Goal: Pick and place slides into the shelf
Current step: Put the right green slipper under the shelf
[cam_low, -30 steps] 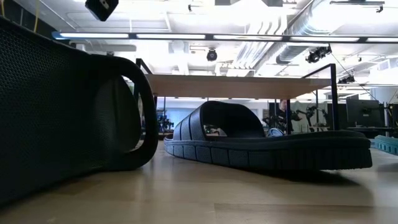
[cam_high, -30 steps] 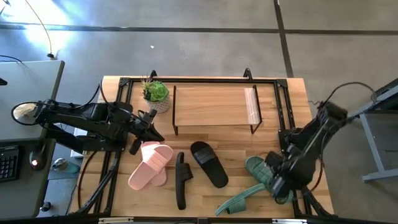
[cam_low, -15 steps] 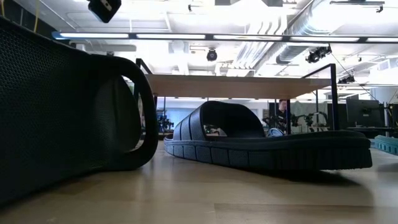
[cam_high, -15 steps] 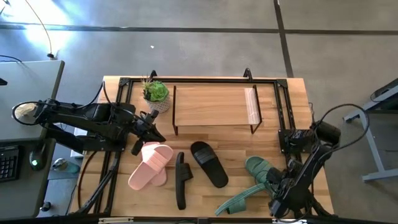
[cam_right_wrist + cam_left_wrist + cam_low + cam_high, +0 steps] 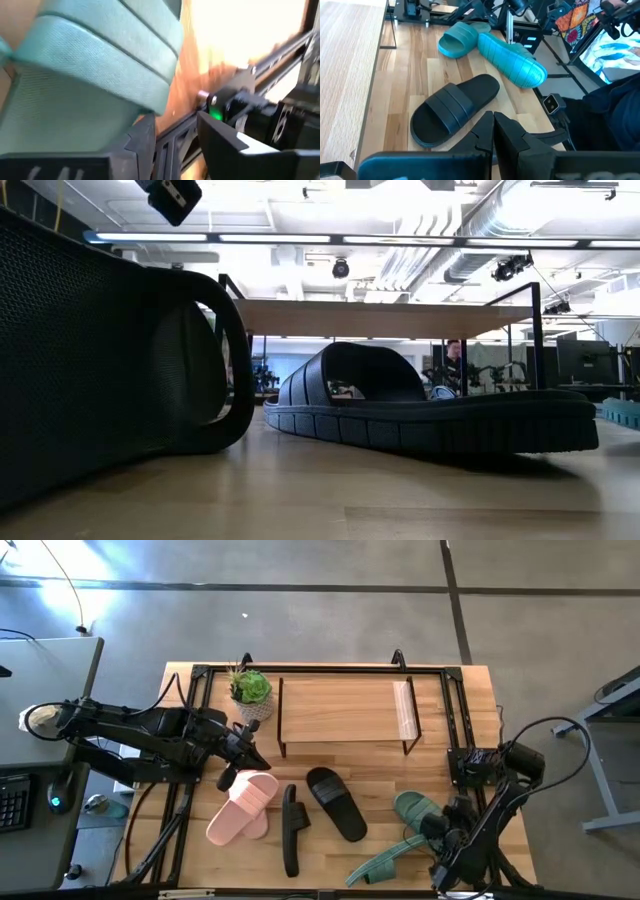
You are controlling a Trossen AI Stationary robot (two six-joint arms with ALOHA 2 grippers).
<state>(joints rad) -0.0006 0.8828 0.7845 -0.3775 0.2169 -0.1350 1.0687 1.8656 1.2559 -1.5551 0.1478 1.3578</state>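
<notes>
Slides all sit on the wooden bench [image 5: 330,862], none on the light plank shelf with black frame [image 5: 345,710]. Right hand [image 5: 172,132], fingers parted, empty, hangs at the near right beside the sage green rubber slides [image 5: 412,830]. Left hand [image 5: 240,745] closed, empty, above the pink rubber slides [image 5: 243,805]. Black rubber slides [image 5: 335,802] in the middle. Risk: right hand closing off-centre could pinch only the strap edge, so the slide slips.

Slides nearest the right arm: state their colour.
Sage green slides, best seen in the high view.
</notes>
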